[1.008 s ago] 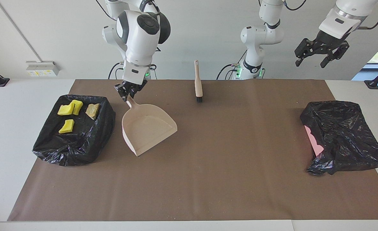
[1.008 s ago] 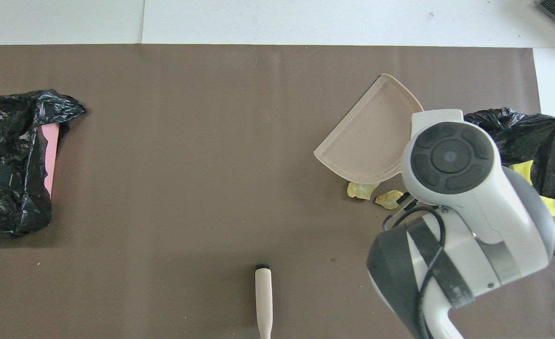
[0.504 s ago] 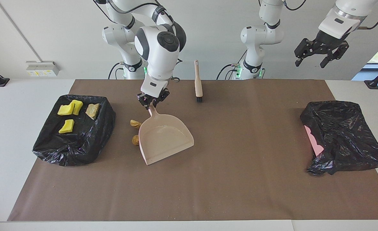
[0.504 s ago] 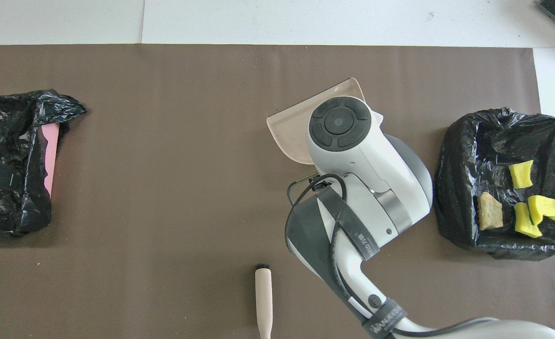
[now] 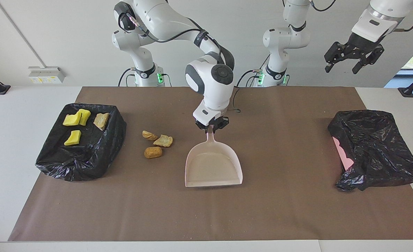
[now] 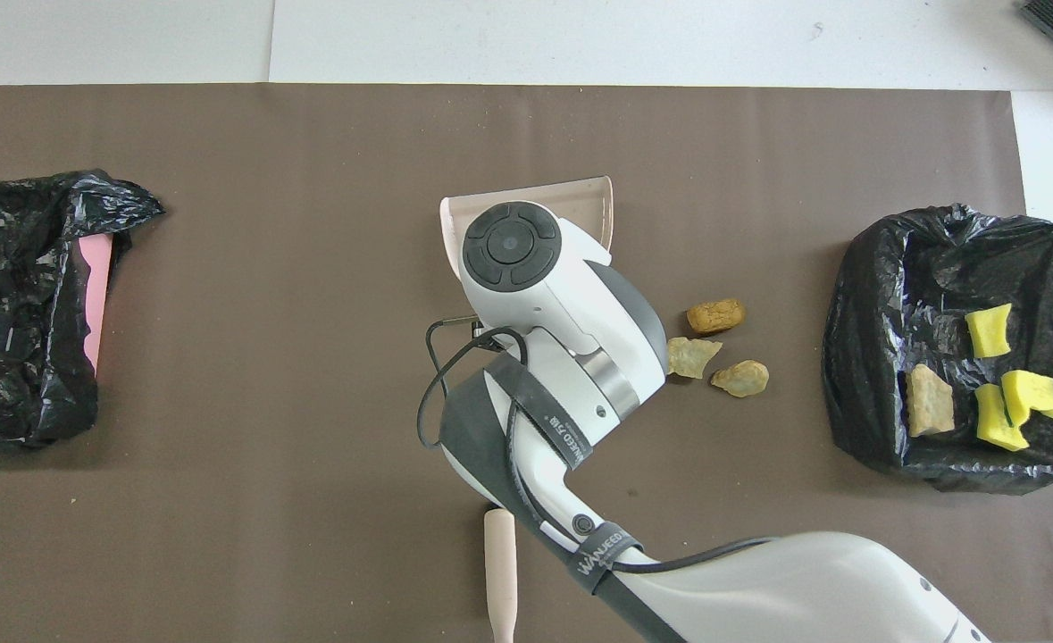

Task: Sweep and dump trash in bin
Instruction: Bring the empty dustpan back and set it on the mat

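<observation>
A robotics lab: two white arms [image 5: 210,80] bolted at a white table [image 5: 24,115] (brown mat [image 5: 262,210] on top), bare walls, wall sockets [image 5: 45,75].

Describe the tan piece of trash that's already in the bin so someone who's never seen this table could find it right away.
Start at the black-bagged bin at the right arm's end of the table. Four lumps lie in it, and the tan piece sits nearest the table's middle, beside three yellow chunks. It is the only brown lump in the bin; its three brown lookalikes lie outside on the brown mat.
</observation>
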### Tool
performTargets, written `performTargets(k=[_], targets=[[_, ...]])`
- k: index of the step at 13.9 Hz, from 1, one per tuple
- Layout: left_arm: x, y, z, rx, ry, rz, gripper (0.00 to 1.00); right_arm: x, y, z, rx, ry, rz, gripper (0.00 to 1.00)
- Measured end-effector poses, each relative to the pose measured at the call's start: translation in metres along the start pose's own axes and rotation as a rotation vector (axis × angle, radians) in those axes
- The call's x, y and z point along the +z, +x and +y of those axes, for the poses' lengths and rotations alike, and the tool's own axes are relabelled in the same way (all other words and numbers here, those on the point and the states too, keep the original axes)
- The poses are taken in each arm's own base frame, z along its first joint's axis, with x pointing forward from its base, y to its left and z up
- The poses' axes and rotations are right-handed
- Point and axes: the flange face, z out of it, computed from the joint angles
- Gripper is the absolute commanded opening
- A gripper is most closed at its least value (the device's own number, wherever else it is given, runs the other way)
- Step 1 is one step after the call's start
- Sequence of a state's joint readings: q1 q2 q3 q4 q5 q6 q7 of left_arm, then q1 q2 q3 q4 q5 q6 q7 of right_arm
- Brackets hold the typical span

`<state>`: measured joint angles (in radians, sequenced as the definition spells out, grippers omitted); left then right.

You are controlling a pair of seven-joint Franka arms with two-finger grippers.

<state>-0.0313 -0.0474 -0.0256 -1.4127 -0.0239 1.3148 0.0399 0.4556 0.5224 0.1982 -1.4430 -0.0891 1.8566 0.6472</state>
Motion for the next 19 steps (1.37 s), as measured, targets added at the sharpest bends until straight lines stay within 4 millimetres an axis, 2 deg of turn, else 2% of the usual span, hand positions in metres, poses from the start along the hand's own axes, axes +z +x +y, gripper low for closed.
performTargets(k=[4,8,9,10,11,14,17,19], targets=[[0.000,0.000,0.000,0.000,0.000,0.000,1.00,0.007,0.001,-0.006,0.023,0.058,-0.043,0.00],[0.000,0.000,0.000,0.000,0.000,0.000,1.00,0.025,0.003,-0.019,0.023,0.094,-0.043,0.00],[0.000,0.000,0.000,0.000,0.000,0.000,1.00,0.029,0.004,-0.020,0.023,0.096,-0.044,0.26],[0.000,0.000,0.000,0.000,0.000,0.000,1.00,0.030,0.004,-0.020,0.024,0.097,-0.045,0.72],[0.000,0.000,0.000,0.000,0.000,0.000,1.00,0.029,0.005,-0.020,0.026,0.098,-0.044,1.00],[0.000,0.000,0.000,0.000,0.000,0.000,1.00,0.020,0.007,-0.019,0.019,0.105,-0.032,1.00],[0.000,0.000,0.000,0.000,0.000,0.000,1.00,-0.010,-0.004,-0.016,0.017,0.117,-0.036,1.00],[0.000,0.000,0.000,0.000,0.000,0.000,1.00,-0.033,-0.023,-0.013,0.014,0.150,-0.068,1.00]])
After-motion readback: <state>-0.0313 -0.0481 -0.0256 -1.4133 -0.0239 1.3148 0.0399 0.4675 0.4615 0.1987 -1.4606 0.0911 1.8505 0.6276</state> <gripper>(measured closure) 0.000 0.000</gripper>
